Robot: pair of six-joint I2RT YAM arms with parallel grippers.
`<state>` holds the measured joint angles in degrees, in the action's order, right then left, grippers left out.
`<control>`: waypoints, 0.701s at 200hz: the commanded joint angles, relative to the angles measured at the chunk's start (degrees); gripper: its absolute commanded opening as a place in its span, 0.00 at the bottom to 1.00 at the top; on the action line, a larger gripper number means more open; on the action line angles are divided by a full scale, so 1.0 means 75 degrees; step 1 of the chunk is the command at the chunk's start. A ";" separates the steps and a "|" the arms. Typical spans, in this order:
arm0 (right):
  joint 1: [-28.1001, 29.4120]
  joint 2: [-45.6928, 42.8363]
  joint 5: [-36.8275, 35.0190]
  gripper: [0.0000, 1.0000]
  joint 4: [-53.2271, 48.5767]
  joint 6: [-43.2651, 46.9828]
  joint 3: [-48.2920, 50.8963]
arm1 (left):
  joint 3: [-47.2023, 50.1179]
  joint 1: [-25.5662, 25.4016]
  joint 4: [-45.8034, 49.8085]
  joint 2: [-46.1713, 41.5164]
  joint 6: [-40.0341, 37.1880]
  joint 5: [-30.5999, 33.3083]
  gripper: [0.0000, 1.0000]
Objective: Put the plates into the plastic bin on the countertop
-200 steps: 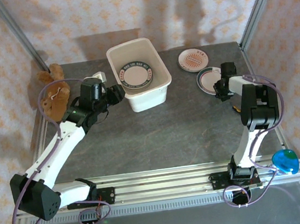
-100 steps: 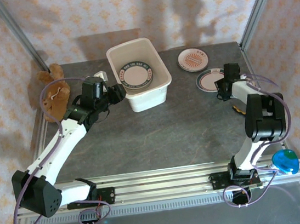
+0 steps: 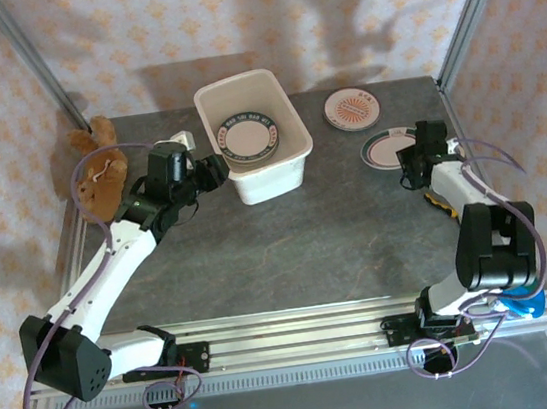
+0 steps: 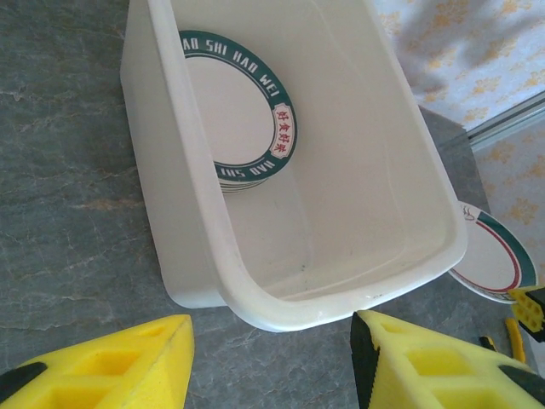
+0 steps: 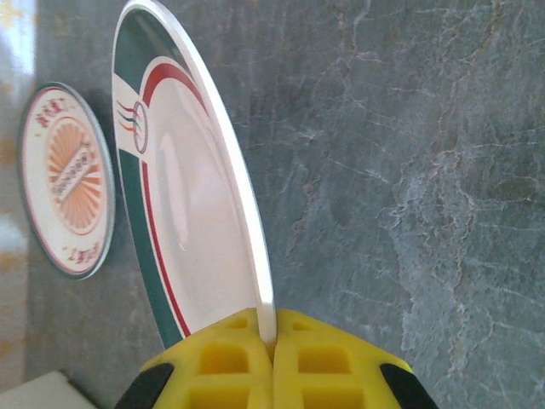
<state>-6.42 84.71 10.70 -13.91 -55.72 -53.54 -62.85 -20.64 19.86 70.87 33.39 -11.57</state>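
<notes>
Plastic bin, lettered plates stacked inside

Pale pink wallpaper with small orange floral motifs covers the walls. Slanted aluminium posts stand before it, and soft shadows cross the back.

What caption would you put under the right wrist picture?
Right gripper pinching the rim of a teal-and-red plate, sunburst plate lying on the countertop.

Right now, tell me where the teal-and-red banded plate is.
In the top view the teal-and-red plate is at the right side of the countertop, just below the sunburst plate, its rim pinched by the right pincer.
</notes>
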 commanded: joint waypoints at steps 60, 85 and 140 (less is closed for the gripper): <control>0.0510 -0.1988 -0.0128 0.00 -0.0378 -0.0375 -0.0246 | 0.0196 -0.0075 0.0016 -0.0570 -0.0233 0.0059 0.52; 0.0915 -0.2206 -0.0285 0.00 -0.0512 -0.0429 -0.0837 | 0.0189 -0.0071 0.0158 -0.0660 -0.0529 0.0191 0.53; 0.2736 -0.1125 -0.0785 0.00 -0.0103 -0.0550 -0.2722 | 0.0164 0.0516 0.0333 -0.0627 -0.0490 -0.0230 0.53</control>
<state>8.88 72.07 7.81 -18.46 -59.18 -67.05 -61.91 -19.81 20.34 66.87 30.37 -11.77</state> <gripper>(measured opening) 0.047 0.527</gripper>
